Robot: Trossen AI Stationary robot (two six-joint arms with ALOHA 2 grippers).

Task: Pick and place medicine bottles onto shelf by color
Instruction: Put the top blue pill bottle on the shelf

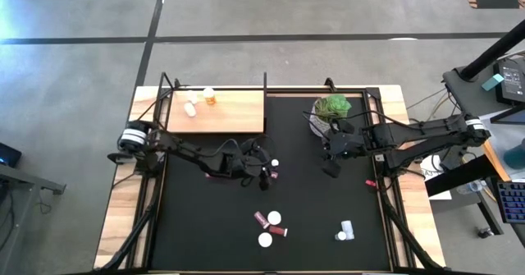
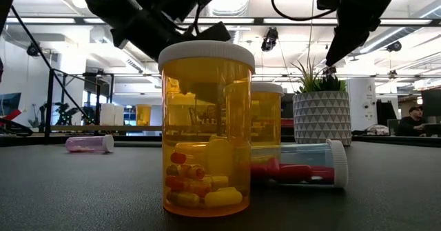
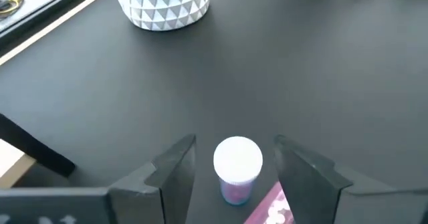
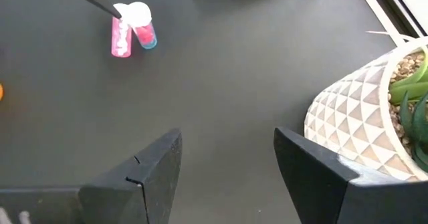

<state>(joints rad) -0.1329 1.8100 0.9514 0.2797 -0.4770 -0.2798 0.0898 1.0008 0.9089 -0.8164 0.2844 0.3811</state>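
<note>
Two bottles sit at the left gripper point(image 3: 234, 177) near mid-mat: an upright clear one, white cap point(image 3: 237, 160) up, and a pink one point(image 3: 271, 209) lying on its side just beside it. The upright bottle stands squarely between the fingers, long axis vertical, cap facing the wrist camera. Jaws part-open, a gap visible on each side of the cap; not yet gripping, by my reading. The move appears to turn on closing straight in without nudging the pink neighbour. Right gripper point(image 4: 227, 170) waits beside the plant pot point(image 4: 361, 127), jaws wide, holding nothing. The shelf point(image 1: 221, 115) at the far left already carries an orange bottle point(image 1: 209, 95) and white ones point(image 1: 191, 107).
</note>
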